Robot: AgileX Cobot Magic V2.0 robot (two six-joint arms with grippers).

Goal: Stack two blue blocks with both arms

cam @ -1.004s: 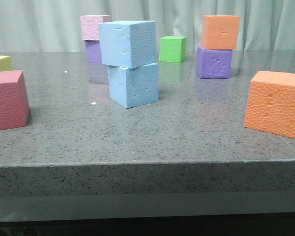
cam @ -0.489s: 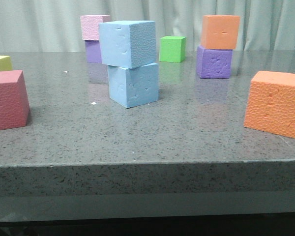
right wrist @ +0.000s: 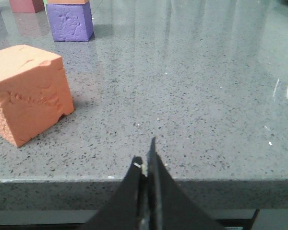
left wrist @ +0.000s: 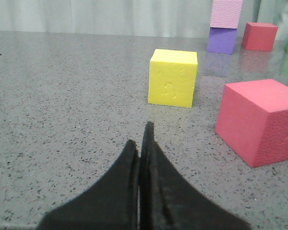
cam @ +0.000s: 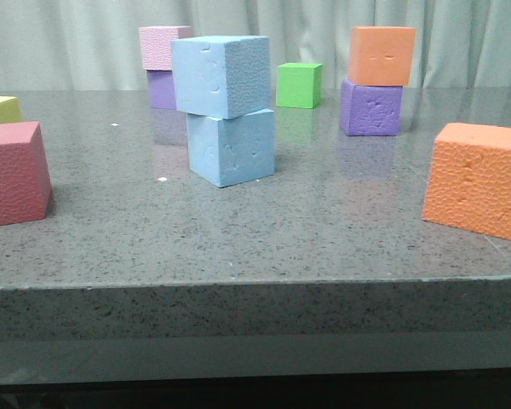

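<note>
Your left hand (left wrist: 141,143) is clenched on nothing, fingers pressed together, low over the desk (cam: 238,239) with the yellow cube (left wrist: 173,77) ahead of it and the red cube (left wrist: 259,120) just off to one side. Nothing of the task is near it, so the sound move, as I judge it, is to leave that arm parked and not sweep it toward those two cubes.

In the middle of the desk the upper blue block (cam: 221,75) sits on the lower blue block (cam: 232,146). The stack looks done, but the top one is twisted and overhangs toward the left and the front. Judge it a touchy stack: keep both arms well apart from it and avoid jolting the desk.

Behind it stand a pink cube on a purple one (cam: 163,58), a green cube (cam: 299,84), and an orange cube on a purple cube (cam: 375,81), all well clear.

On the right, your right hand (right wrist: 146,165) is likewise clenched and empty, hanging at the desk's front edge, with the big orange cube (right wrist: 29,91) off to one side. The open room lies along the front strip; any retreat should go back over that edge, not inward.
</note>
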